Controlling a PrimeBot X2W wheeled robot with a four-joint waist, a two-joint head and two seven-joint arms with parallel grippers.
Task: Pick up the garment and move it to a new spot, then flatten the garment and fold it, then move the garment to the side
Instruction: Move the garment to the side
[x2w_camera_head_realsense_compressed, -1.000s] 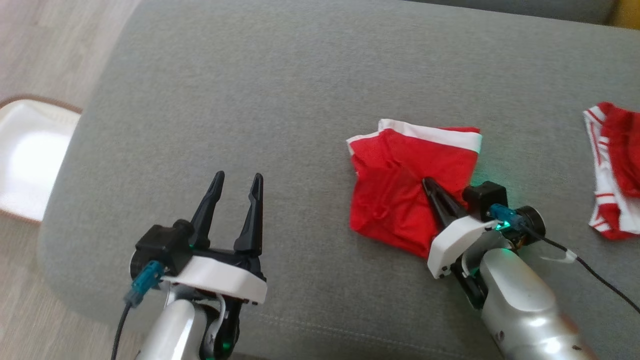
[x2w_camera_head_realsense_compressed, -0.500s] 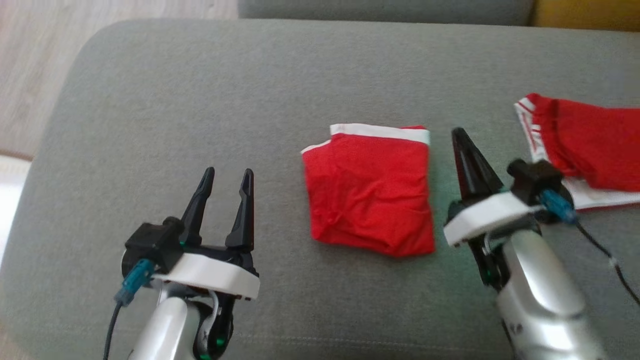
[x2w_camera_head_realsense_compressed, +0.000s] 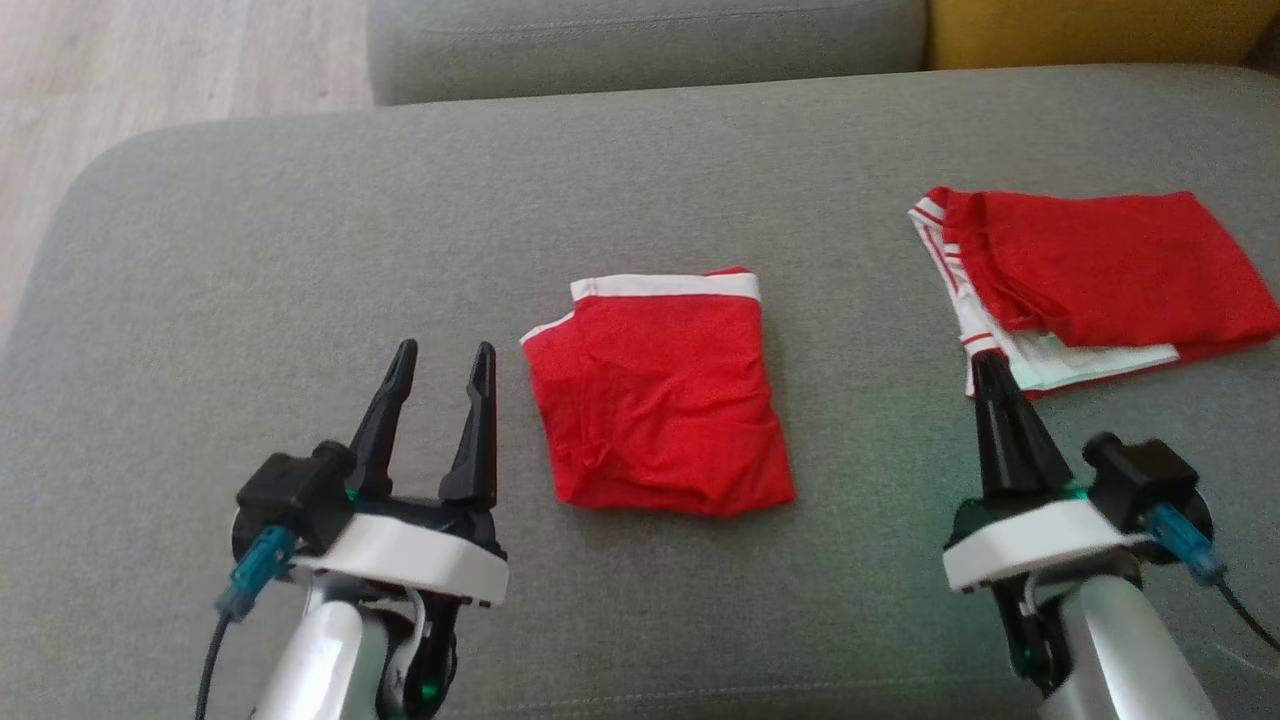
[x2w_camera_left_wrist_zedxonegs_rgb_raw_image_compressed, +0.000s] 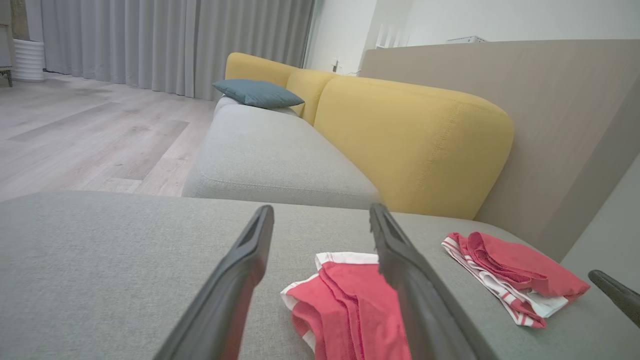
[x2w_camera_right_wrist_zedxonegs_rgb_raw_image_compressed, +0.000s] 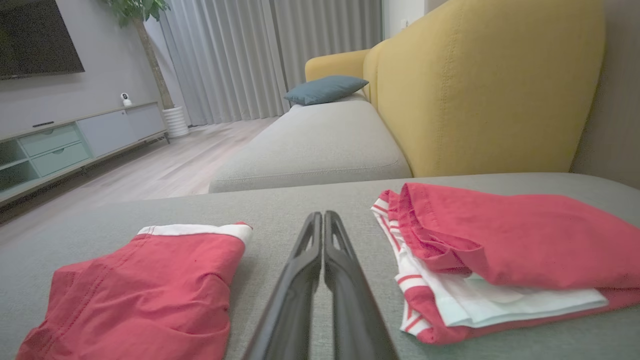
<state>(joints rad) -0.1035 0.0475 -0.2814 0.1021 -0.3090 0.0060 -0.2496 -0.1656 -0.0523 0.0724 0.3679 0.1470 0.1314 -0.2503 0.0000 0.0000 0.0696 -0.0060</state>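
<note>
Since the red garment lies folded on the grey sofa cushion, btwn your left gripper (spread wide, empty) and right gripper (pinched together, empty), you're prob. at the move-aside step: pinch a folded edge w/o undoing it.

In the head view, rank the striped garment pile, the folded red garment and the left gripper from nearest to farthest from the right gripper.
1. striped garment pile, just beyond the right gripper
2. folded red garment, centre
3. left gripper, far left
</note>
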